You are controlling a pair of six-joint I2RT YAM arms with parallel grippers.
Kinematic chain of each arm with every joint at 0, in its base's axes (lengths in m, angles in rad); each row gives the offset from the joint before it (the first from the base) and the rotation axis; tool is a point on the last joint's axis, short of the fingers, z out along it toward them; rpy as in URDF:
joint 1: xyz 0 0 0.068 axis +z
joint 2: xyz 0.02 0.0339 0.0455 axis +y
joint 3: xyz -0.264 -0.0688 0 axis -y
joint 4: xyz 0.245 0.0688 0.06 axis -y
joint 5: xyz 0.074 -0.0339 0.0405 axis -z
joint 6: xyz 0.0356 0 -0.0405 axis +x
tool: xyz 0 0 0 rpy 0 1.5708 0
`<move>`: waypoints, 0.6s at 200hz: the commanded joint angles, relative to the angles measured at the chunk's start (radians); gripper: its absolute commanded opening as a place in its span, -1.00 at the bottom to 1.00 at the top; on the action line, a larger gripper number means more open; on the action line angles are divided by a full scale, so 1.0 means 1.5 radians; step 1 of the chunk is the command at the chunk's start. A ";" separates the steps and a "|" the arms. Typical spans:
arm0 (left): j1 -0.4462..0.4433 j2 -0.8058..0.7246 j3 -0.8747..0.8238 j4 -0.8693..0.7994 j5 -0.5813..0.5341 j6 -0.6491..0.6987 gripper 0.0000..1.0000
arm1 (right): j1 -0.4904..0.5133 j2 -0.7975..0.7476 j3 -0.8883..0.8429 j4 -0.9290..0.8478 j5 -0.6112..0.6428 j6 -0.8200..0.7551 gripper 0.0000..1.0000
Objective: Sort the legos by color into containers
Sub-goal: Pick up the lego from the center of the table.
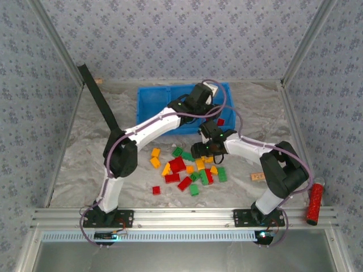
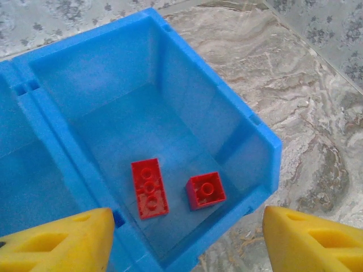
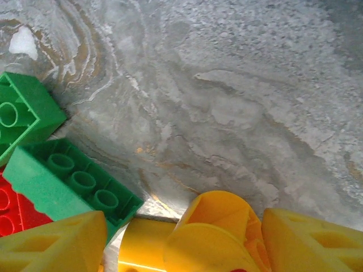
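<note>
Legos (image 1: 187, 170): most lie loose at the middle of the table (image 1: 85, 164); sorting looks barely begun. Blue tray (image 1: 148, 96) at the far edge holds two red bricks (image 2: 150, 188) in its right-end compartment. Left gripper (image 2: 187, 226) above it, spread, empty. Right gripper (image 3: 184, 226) brackets a yellow lego (image 3: 218, 226); clamped or not, unclear.

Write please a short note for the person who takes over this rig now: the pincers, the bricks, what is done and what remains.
Left pincer: open and empty, over the end compartment of the blue tray.
Right pincer: low over the pile, with a yellow-orange brick between its fingers; whether it grips firmly is not clear.
Done: two red bricks lie in that end compartment.
To do: most bricks, red, yellow-orange and green, lie loose on the table in front of the tray and need sorting by color.
</note>
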 commanded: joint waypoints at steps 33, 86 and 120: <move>0.036 -0.238 -0.101 -0.115 0.059 0.010 0.46 | -0.091 0.052 -0.029 -0.107 0.017 0.022 0.49; 0.052 -0.295 -0.148 -0.116 0.030 0.006 0.46 | -0.089 0.056 -0.032 -0.104 0.009 0.024 0.28; 0.058 -0.334 -0.175 -0.130 0.004 0.009 0.45 | -0.086 0.053 -0.041 -0.113 -0.005 0.025 0.23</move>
